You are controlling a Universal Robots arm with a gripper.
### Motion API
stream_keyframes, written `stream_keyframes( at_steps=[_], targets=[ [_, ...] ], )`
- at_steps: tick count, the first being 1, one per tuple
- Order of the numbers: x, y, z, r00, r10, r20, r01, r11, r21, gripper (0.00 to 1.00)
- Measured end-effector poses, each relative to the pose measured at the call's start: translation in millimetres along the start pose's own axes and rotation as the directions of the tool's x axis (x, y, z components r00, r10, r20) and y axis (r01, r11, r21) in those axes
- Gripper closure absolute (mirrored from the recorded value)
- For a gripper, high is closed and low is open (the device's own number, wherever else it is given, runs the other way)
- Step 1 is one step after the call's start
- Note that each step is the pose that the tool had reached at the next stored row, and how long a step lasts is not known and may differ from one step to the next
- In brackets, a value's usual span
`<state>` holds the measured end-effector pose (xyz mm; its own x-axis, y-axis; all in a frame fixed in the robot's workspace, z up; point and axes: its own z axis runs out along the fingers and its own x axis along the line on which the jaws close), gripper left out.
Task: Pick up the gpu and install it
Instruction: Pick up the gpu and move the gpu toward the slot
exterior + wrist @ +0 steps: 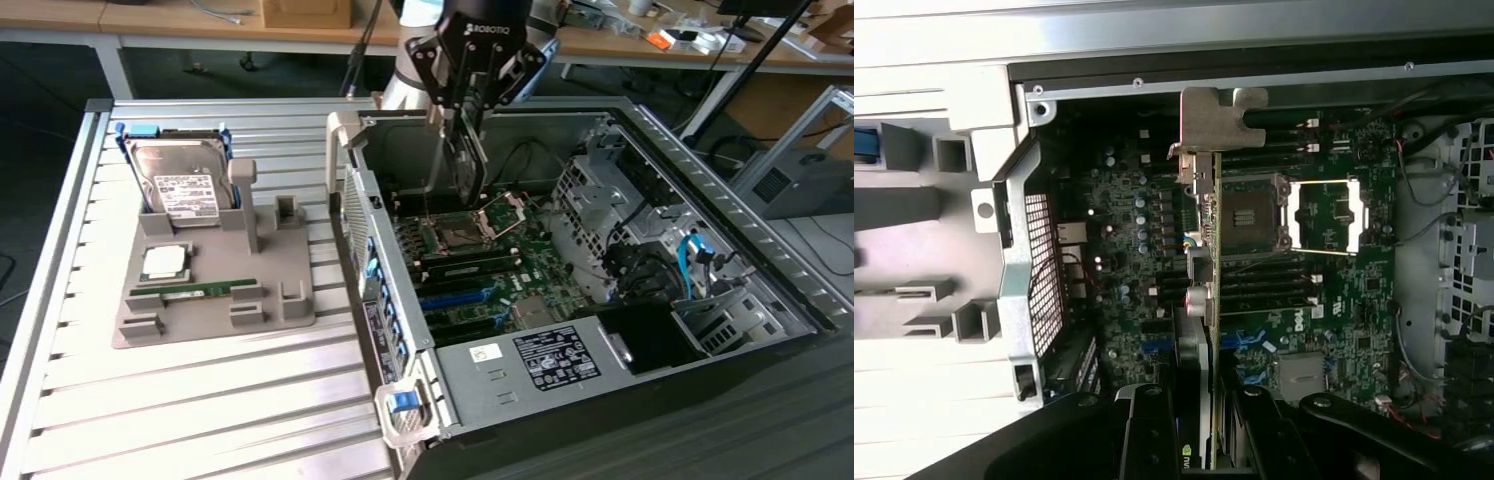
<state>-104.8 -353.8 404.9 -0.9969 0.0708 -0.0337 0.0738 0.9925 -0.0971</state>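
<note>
The two dark fingers (1146, 432) are clamping the gpu (1199, 290) from either side near one end, and the spot where their pads are meeting the board is hiding behind the fingers themselves. In the wrist view the gpu is showing edge-on, so its face cannot be made out. The thin green edge and the silver bracket (1222, 115) at the far end are showing clearly. In the exterior view the gripper (463, 112) is hanging over the open computer case (481, 390), with the gpu (465, 165) pointing straight down from it as a dark sliver above the motherboard (534, 265). Whether its lower end is touching anything cannot be told. The arm above the gripper is running out of the frame. At the exterior view's left, well apart, a grey tray (200, 325) is lying on the slatted table (200, 420), carrying a hard drive (180, 180) and a memory stick (194, 288).
</note>
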Motion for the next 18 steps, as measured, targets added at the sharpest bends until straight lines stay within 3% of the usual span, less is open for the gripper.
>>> stream_keyframes(
  at_steps=[18],
  targets=[
    [-6.8, 0.8, 3.4, 1.0, 0.0, 0.0001, 0.0, 1.0, 0.0007, 0.73]
  ],
)
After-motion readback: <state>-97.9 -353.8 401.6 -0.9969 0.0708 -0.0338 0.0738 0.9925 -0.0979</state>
